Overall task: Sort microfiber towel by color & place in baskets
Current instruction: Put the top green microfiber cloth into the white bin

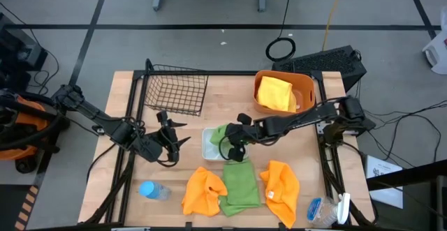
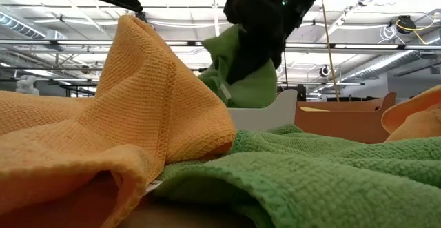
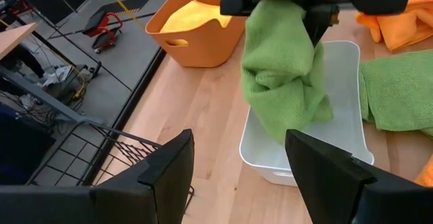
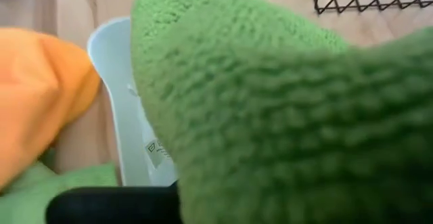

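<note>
- The right gripper (image 1: 236,142) hangs over the white tray (image 1: 207,146) in the middle of the table (image 1: 230,91), its fingers clenched on a green towel (image 3: 281,75).
- That towel droops from the grip into the tray (its lower folds look to reach the tray's inside, though I cannot tell if they rest on the bottom).
- The left gripper (image 1: 170,135) waits just beside the tray, on the side toward the wire basket (image 1: 174,88), with its two fingers (image 3: 166,166) spread apart and holding nothing.
- A second green towel (image 1: 241,183) lies flat on the table near the front edge, just in front of the tray.
- An orange towel (image 1: 204,189) lies bunched on one side of it, touching it, and another orange towel (image 1: 281,182) sits close on the other side.
- The orange tub (image 1: 307,84) stands at the back right of the table with a yellow towel (image 1: 274,93) inside.
- A blue-capped bottle (image 1: 154,190) stands upright near the front left (well apart from the towels).
</note>
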